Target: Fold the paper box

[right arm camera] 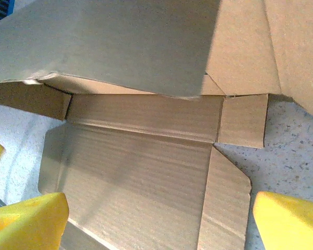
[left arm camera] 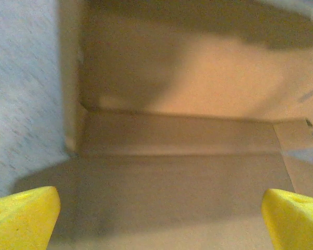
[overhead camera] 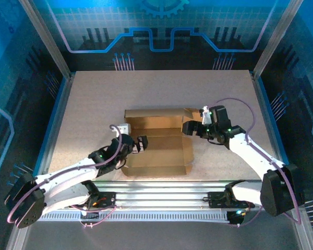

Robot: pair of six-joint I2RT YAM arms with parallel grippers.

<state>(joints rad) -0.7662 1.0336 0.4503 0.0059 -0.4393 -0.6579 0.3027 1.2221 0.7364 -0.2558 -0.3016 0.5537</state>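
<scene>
The paper box (overhead camera: 159, 151) lies mid-table as a plain brown creased sheet, its far panel standing up and its near part flat. My left gripper (overhead camera: 142, 144) is at the box's left edge, over the flat floor panel (left arm camera: 188, 156). Its jaws are spread wide, the yellow fingertips (left arm camera: 22, 219) sit at the lower corners of the left wrist view, and nothing is between them. My right gripper (overhead camera: 188, 127) is at the box's right side by the raised panel. It is open above the floor panel (right arm camera: 141, 182) and a flat side flap (right arm camera: 224, 203). A big panel (right arm camera: 120, 47) leans over the crease.
The speckled table (overhead camera: 94, 99) has bare room to the left, right and behind the box. Aluminium rails (overhead camera: 161, 195) run along the near edge, where the arm bases are. Metal frame posts (overhead camera: 44, 36) and blue walls bound the sides.
</scene>
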